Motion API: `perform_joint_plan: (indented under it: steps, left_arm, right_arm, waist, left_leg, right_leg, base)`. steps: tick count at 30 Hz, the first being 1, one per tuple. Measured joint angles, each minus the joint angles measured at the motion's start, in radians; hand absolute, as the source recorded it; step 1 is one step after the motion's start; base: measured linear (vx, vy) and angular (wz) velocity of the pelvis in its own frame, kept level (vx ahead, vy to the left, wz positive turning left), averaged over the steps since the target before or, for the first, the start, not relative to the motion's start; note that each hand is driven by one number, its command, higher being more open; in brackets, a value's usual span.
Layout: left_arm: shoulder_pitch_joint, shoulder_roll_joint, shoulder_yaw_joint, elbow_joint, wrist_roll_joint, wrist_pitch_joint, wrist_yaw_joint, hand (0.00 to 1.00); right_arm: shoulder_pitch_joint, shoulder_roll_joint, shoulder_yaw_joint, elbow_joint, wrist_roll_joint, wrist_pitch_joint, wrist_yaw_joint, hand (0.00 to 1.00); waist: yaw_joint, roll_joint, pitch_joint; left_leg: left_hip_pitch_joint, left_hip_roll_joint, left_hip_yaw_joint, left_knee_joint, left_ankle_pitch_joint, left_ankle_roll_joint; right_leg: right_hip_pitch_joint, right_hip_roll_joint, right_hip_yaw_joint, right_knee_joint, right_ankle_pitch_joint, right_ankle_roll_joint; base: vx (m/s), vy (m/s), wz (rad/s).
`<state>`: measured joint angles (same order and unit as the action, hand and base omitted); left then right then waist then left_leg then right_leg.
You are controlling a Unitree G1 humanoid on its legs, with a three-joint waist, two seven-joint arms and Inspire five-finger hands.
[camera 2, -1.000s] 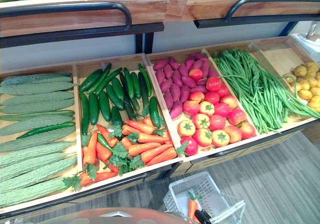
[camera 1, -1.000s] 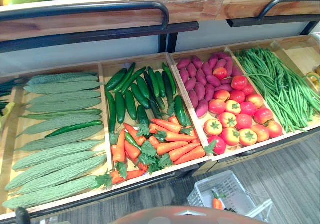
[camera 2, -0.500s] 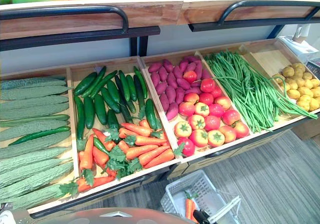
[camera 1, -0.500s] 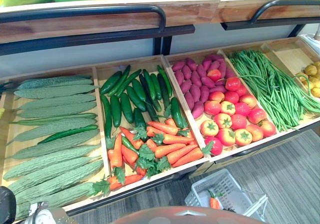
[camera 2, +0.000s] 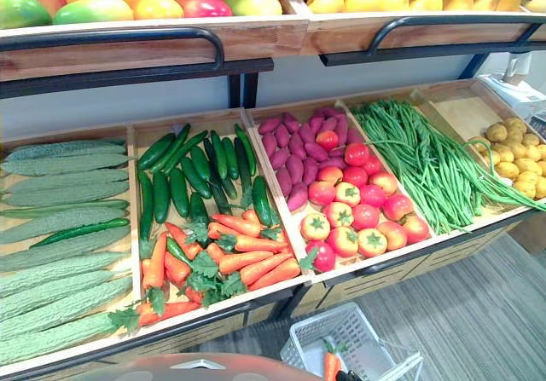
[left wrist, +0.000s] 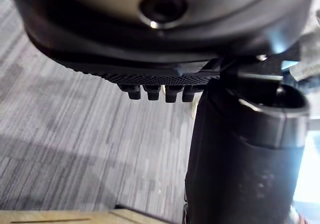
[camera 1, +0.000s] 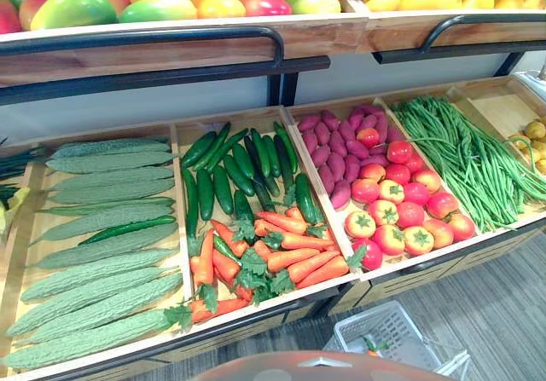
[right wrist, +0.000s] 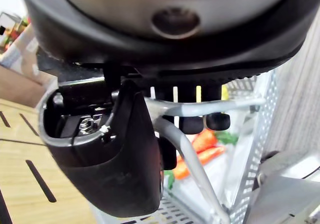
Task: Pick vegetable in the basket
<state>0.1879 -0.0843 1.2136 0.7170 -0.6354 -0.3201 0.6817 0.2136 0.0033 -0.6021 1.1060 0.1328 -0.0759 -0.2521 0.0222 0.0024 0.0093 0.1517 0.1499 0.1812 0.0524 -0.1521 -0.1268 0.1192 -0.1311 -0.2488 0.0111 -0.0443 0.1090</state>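
A white mesh basket hangs low in front of the produce stand, with carrots lying in it. In the right wrist view my right hand is shut on the basket's metal handle, fingers hooked over it, and the carrots show below. My left hand hangs over grey floor with relaxed fingers and holds nothing. The stand's middle bin holds loose carrots with leafy tops and dark cucumbers.
Bitter gourds fill the left bin. Purple sweet potatoes and tomatoes share another bin, green beans come after, potatoes at far right. A shelf of fruit with a black rail overhangs the bins.
The camera has tilted up, so the stand and basket sit lower in the picture. My left hand, at the lower left edge half a second ago, has dropped out of the eye views.
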Motion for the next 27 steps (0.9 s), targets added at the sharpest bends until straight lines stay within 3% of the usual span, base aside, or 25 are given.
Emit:
perform_joint_plan:
  steps: [7, 13, 18, 22, 27]
  left_arm:
    - [0.005, 0.007, 0.108, 0.093, -0.044, 0.0, -0.009, 1.0]
    - [0.009, 0.003, 0.097, 0.159, -0.065, 0.005, -0.038, 1.0]
    - [0.007, -0.006, -0.101, 0.168, -0.065, 0.016, -0.11, 1.0]
    - [-0.009, -0.013, -0.342, 0.178, -0.061, 0.016, -0.172, 1.0]
    - [0.004, -0.008, -0.455, 0.233, -0.06, 0.021, -0.254, 1.0]
  right_arm:
    - [-0.034, -0.011, -0.011, 0.031, -0.008, 0.001, 0.0, 0.0]
    - [-0.043, -0.011, 0.011, 0.037, -0.008, 0.001, 0.0, 0.0]
    - [-0.04, -0.007, 0.036, 0.035, -0.008, 0.0, -0.003, 0.0]
    - [-0.04, -0.006, 0.066, 0.025, -0.008, -0.002, -0.003, 0.0]
    - [-0.037, -0.007, 0.073, 0.024, -0.006, -0.004, -0.003, 0.0]
  waist:
    - [0.002, 0.001, -0.001]
    - [0.003, -0.003, -0.001]
    - [0.002, -0.011, 0.006]
    - [-0.013, -0.012, 0.017]
    - [-0.026, -0.018, 0.049]
  left_leg:
    - [0.002, -0.002, -0.023, -0.042, 0.031, -0.002]
    - [0.002, -0.004, -0.026, -0.049, 0.035, -0.002]
    - [0.013, -0.003, -0.023, -0.062, 0.04, -0.003]
    - [0.036, -0.003, 0.003, -0.073, 0.04, -0.003]
    - [0.066, -0.005, 0.018, -0.074, 0.037, -0.005]
  right_leg:
    - [-0.001, 0.001, -0.02, -0.002, 0.0, 0.0]
    - [-0.001, 0.002, -0.021, -0.006, 0.0, 0.0]
    - [0.004, 0.01, -0.019, -0.014, 0.0, -0.001]
    - [0.007, 0.01, 0.002, -0.014, 0.002, 0.0]
    - [0.025, 0.011, 0.012, -0.028, 0.008, 0.004]
  base:
    - [-0.02, -0.008, 0.11]
    - [0.0, 0.0, 0.01]
    - [0.0, -0.001, -0.01]
    - [0.0, 0.014, -0.15]
    - [-0.02, 0.007, -0.1]
